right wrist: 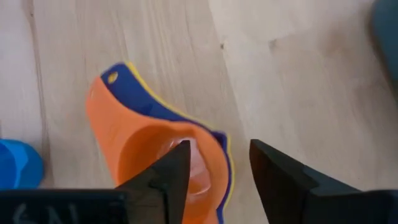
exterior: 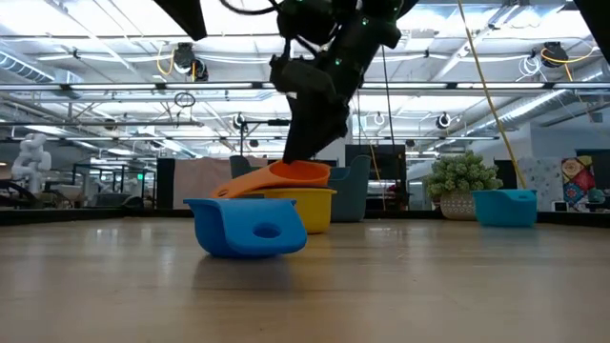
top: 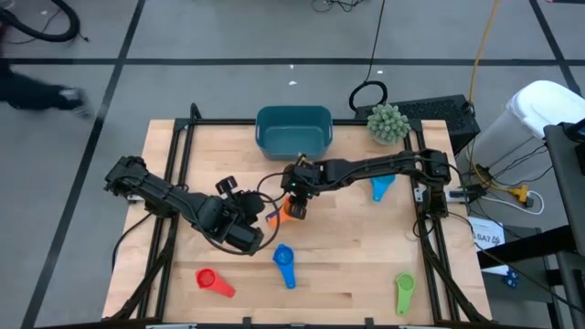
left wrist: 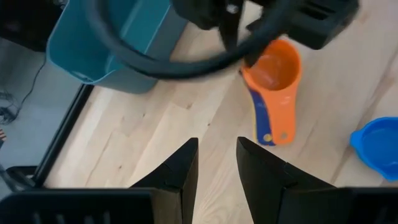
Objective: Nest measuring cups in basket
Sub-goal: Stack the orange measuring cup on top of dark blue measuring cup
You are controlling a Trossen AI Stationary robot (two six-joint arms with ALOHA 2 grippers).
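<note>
The orange plastic measuring cup sits nested on a dark blue and a yellow one directly under my right tool, whose fingers are spread astride its rim. I judge stacking underway; next, lift clear. Left tool waits nearby, partly parted, empty.

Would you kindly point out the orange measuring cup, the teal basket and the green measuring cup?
orange measuring cup (left wrist: 273,68): left wrist view, inside its bowl.
teal basket (top: 292,115): high view, far rim.
green measuring cup (top: 404,293): high view, its handle.
</note>
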